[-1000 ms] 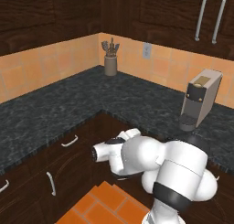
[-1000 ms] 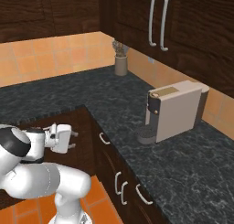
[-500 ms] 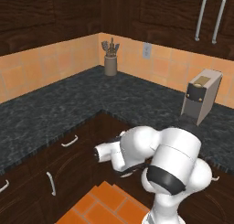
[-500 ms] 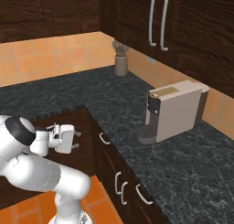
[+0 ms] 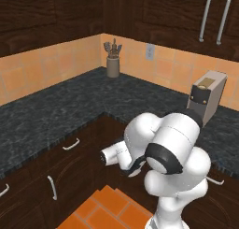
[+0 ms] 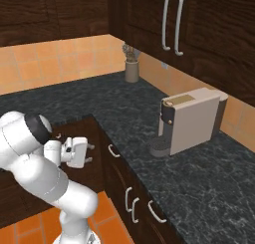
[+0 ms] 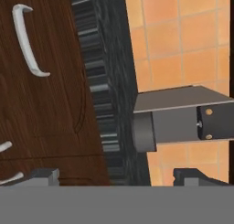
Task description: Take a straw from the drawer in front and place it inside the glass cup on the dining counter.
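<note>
Dark-brown wooden cabinet fronts run under the black speckled worktop [image 5: 70, 106], and you see your gripper [image 6: 88, 152] carried low in the corner with its jaws spread wide and nothing between them, presumably because no grasp is due until a drawer has been pulled open. In the hand view, which is rolled on its side, a drawer front with a small curved silver handle [image 7: 26, 41] lies just ahead of the fingertips [image 7: 43, 175]; you may judge this the drawer [image 7: 50, 104] of the task, shut, so that the straw, if inside, is hidden from you. Note the coffee machine [image 6: 191, 119] standing on the worktop to the right of your arm and the utensil holder [image 5: 112, 60] set back in the corner, both well clear of the reach. No brand, label or legible writing appears on any surface.
</note>
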You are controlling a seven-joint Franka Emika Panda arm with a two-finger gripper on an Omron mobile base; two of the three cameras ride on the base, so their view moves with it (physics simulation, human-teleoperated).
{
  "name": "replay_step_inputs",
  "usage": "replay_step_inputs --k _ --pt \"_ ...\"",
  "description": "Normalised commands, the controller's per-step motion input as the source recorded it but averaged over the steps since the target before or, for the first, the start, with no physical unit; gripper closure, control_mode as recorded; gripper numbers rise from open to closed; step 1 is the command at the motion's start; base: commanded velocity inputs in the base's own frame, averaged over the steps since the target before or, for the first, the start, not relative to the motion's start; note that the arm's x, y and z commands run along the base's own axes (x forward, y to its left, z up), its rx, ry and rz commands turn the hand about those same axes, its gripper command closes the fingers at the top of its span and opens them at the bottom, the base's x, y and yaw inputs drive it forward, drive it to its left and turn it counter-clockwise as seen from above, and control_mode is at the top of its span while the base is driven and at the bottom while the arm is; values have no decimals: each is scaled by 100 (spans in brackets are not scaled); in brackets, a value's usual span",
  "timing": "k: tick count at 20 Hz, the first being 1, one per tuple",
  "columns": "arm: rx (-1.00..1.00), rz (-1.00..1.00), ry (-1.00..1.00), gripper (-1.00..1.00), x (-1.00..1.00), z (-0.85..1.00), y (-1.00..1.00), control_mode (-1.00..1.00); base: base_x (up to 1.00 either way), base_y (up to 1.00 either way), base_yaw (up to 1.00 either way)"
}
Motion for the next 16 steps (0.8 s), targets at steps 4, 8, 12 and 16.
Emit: replay_step_inputs --k 4,8,12,16 --pt "0 0 0 -100 23 -17 -6 -100 0 0 0" --pt "0 0 0 -100 18 -11 -8 -100 0 0 0" --pt "0 0 0 -100 20 -11 -7 -100 0 0 0" --pt "0 0 0 -100 20 -8 -2 -100 0 0 0"
